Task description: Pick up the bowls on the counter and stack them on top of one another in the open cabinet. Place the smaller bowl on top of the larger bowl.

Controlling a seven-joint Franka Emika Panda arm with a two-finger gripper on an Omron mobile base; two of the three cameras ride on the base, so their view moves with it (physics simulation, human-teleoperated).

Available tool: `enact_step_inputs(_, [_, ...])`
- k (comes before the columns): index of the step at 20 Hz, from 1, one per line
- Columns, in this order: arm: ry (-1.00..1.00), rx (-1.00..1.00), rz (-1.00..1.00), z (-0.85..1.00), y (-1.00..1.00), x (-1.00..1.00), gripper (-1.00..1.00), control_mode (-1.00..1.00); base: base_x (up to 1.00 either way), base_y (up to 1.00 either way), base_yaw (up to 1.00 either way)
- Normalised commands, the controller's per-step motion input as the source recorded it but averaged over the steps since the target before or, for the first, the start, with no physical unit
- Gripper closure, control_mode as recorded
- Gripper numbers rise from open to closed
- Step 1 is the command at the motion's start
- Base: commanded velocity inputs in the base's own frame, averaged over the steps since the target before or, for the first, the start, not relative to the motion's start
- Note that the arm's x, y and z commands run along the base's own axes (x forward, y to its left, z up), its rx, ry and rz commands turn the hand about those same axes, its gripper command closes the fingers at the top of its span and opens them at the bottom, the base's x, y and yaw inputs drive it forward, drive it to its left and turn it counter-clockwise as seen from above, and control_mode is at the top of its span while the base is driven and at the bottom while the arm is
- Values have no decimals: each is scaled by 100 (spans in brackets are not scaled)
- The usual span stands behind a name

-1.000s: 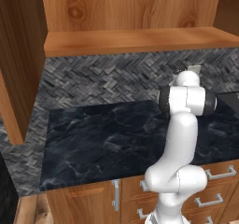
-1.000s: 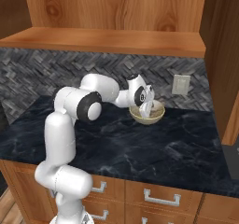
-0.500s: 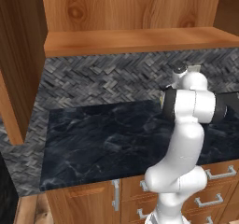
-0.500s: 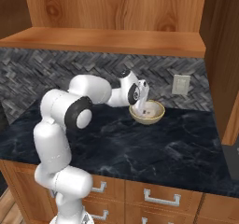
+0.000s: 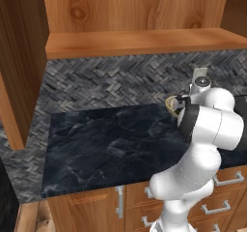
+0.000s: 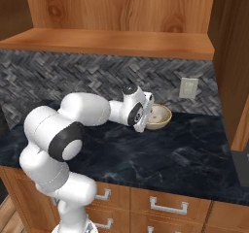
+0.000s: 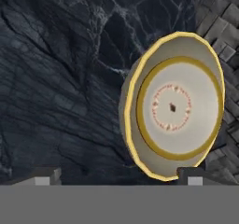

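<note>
Hand view: the bowl (image 7: 172, 106) sits at about 3 o'clock of centre on the black surface (image 7: 60, 78), its yellow rim turned toward the camera. Its floor is cream with a tiny dark spot at its middle. The two dark fingers (image 7: 44, 175) rise at 7 and 5 o'clock, spread wide; the one at 5 o'clock stands just at the bowl's lower rim, the other well clear over bare marble. Whether they grip the rim I cannot tell.

Right base view: the bowl (image 6: 159, 116) rests on the surface (image 6: 185, 154) near the tiled wall, at about 3 o'clock of centre, with the hand pressed up against its near side. Above hangs the open cabinet (image 6: 116, 40), its shelf board bare.

Left base view: only the bowl's yellow rim (image 5: 170, 103) peeks out at 3 o'clock, beside the arm.
</note>
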Motion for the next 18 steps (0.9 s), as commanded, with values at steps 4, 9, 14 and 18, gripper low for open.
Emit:
enact_step_inputs(4, [-7, 23, 21, 6, -40, -38, -100, -100, 0, 0, 0])
enact_step_inputs(9, [-9, 14, 34, 1, -50, -14, -100, -100, 0, 0, 0])
enact_step_inputs(14, [-7, 3, 37, 1, -37, 30, -100, -100, 0, 0, 0])
enact_step_inputs(18, [0, 1, 25, 0, -7, 41, -100, -100, 0, 0, 0])
